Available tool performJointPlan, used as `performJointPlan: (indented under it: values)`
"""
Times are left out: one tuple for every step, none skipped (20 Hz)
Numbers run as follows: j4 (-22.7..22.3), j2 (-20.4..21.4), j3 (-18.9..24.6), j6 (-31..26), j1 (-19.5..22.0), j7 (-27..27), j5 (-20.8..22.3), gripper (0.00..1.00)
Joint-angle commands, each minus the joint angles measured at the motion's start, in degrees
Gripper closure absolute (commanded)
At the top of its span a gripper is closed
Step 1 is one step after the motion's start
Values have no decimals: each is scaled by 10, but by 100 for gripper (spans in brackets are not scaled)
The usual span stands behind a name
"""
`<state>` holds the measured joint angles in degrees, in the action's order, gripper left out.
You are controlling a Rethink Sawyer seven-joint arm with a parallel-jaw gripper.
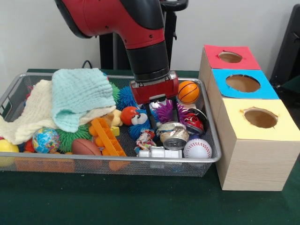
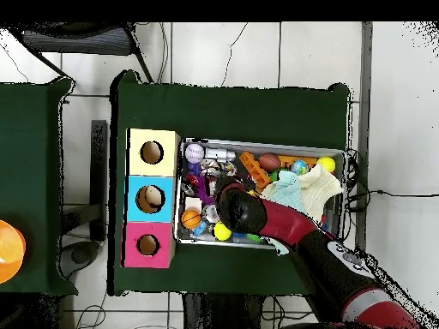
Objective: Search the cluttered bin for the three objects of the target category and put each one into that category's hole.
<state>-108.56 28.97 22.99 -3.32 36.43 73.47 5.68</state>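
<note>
**Arm down in the bin**

Gripper (image 1: 158, 111) points down at a slant, black fingers spread, nothing between them, tips just above a crushed can (image 1: 172, 134). Red forearm bends in from upper left. Purple spiky ball (image 1: 165, 111) just behind. The bin (image 1: 212, 140) sits on green cloth, beside the yellow-topped box (image 1: 257, 140).

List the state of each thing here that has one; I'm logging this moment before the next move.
gripper: lowered into the bin, open, nothing held.
bin: full of clutter.
teal cloth: crumpled over the cream cloth.
crushed can: on its side.
baseball: resting in the bin's corner.
yellow-topped box, blue-topped box, red-topped box: holes uncovered.
</note>
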Motion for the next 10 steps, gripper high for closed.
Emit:
performJointPlan:
  values:
    - [-12, 20, 65, -30, 8, 116, -26, 0]
    - [-11, 22, 66, -29, 7, 119, -29, 0]
    - [-15, 28, 65, -25, 3, 126, -32, 0]
    - [-13, 36, 57, -30, -6, 129, -36, 0]
    - [-11, 44, 49, -34, -16, 132, -40, 0]
    - [-5, 49, 34, -43, -29, 135, -48, 0]
    - [1, 55, 19, -52, -43, 138, -55, 0]
    - [5, 56, 12, -51, -50, 140, -59, 0]
    - [7, 59, 6, -49, -57, 143, -63, 0]
    - [10, 60, -1, -48, -64, 144, -67, 0]
